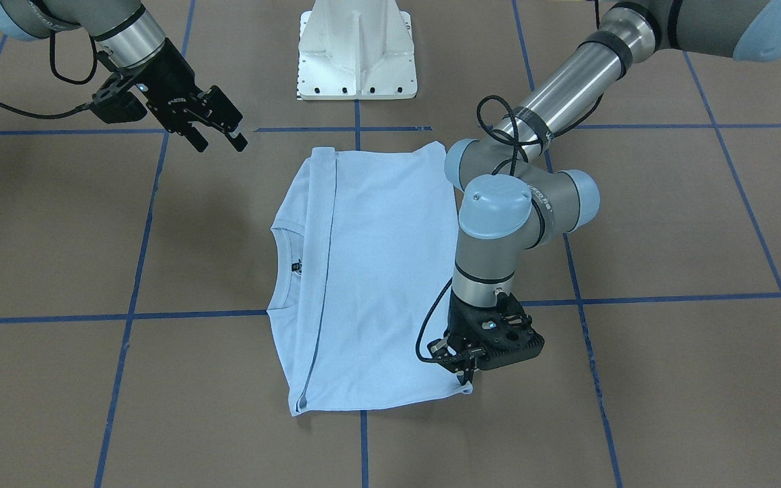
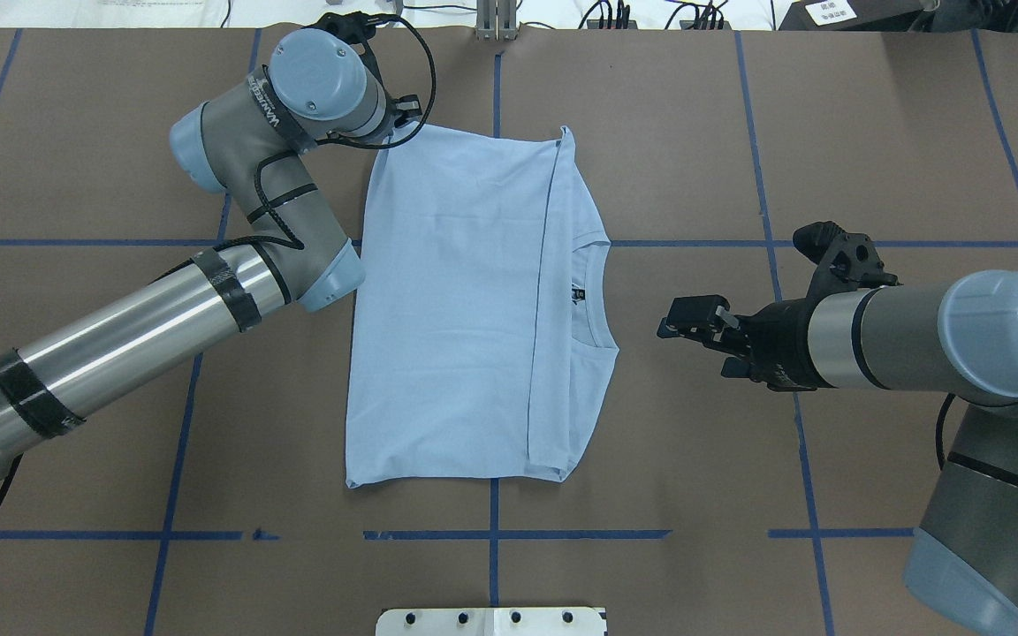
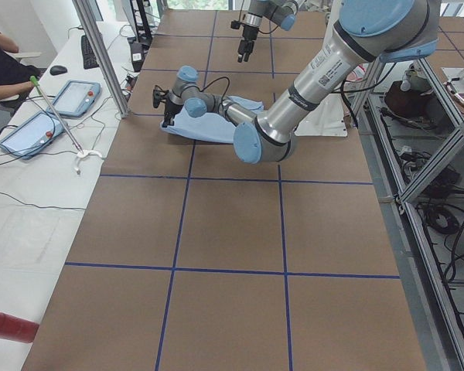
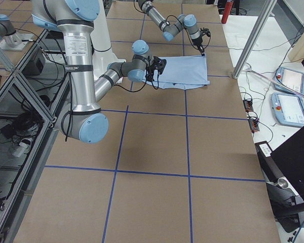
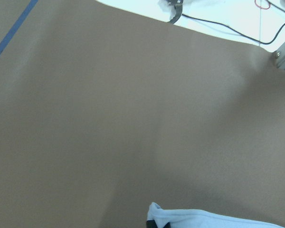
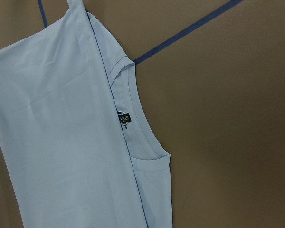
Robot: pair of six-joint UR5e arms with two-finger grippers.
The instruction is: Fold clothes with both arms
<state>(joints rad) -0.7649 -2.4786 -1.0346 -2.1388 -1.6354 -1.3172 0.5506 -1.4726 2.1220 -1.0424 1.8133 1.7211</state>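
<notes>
The light blue T-shirt (image 1: pixel 377 271) (image 2: pixel 456 309) lies flat on the brown table. One side is folded over into a long straight edge. Its ribbed collar with the dark neck label (image 6: pixel 124 118) (image 2: pixel 578 291) faces my right arm. My left gripper (image 1: pixel 466 371) points down at the shirt's far hem corner and is shut on that corner. A tuft of the cloth (image 5: pixel 156 211) shows at the bottom of the left wrist view. My right gripper (image 1: pixel 221 144) (image 2: pixel 670 320) hangs open and empty above the bare table, off the collar side of the shirt.
The white pedestal base (image 1: pixel 356 51) stands at the robot's side of the table. Blue tape lines (image 2: pixel 491 534) cross the brown surface. Beyond the far edge is a white bench with tablets (image 3: pixel 31 116), a metal post (image 3: pixel 100 54) and a seated person (image 3: pixel 0 66).
</notes>
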